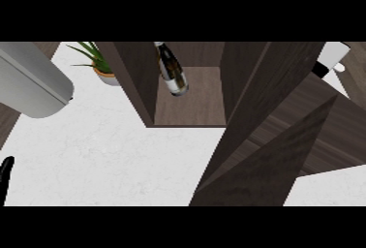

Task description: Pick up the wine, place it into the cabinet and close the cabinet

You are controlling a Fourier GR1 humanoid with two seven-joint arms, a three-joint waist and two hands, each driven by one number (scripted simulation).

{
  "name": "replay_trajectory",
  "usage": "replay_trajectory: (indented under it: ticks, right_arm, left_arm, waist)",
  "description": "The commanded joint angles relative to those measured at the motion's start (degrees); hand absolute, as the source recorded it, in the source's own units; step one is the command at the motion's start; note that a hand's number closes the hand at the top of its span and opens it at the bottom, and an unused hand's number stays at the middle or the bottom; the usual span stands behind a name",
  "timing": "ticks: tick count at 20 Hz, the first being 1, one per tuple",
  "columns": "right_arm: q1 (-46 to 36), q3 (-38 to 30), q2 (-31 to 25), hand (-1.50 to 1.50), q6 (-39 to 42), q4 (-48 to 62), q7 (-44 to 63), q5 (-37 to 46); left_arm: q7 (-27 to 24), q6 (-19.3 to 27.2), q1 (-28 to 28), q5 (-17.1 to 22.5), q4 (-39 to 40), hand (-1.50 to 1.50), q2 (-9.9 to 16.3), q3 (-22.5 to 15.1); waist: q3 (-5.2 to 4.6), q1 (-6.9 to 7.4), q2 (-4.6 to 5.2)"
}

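The wine bottle [172, 72] is dark with a pale label and stands inside the dark wood cabinet [190, 109], at the left of its open compartment. The cabinet door [275, 145] hangs partway swung across the right of the opening. Only a thin black sliver of my left hand [6, 178] shows at the lower left edge, well away from the cabinet. A grey rounded object fills the upper left corner. Behind the door's far edge at the upper right, a white and black object is mostly hidden by the door.
A potted green plant [100, 65] stands on the white marble counter [107, 155] just left of the cabinet. Bare counter stretches in front of the cabinet and to the lower right of the door.
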Motion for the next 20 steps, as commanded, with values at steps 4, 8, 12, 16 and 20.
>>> replay_trajectory:
  ticks: [4,8,12,16,20]
  right_arm:
    - [-7.46,14.95,0.78,1.50,-12.53,-2.43,-0.15,13.56]
    - [-12.82,16.06,0.74,1.50,-16.13,1.36,-0.63,16.24]
    - [-21.26,12.61,0.62,1.50,-22.44,3.13,1.50,15.91]
    - [-28.85,11.69,0.51,1.50,-26.80,7.70,2.65,15.41]
    - [-36.04,6.55,0.41,1.50,-29.36,12.38,1.62,7.49]
  left_arm:
    - [1.51,-5.24,-0.60,2.76,3.61,-1.50,0.74,4.26]
    - [3.34,-7.37,1.10,6.01,1.65,-1.50,2.44,8.49]
    - [4.94,-9.34,-1.75,7.12,3.13,-1.50,1.13,8.30]
    - [4.06,-6.94,-0.62,2.63,0.48,-1.50,-1.45,3.83]
    - [5.73,-7.05,-4.47,3.73,3.41,-1.50,-1.88,5.01]
  waist:
    - [-0.08,-0.36,0.05]
    - [-0.06,0.55,0.06]
    - [-0.07,0.63,0.46]
    - [-0.05,1.27,0.45]
    - [-0.07,1.95,1.01]
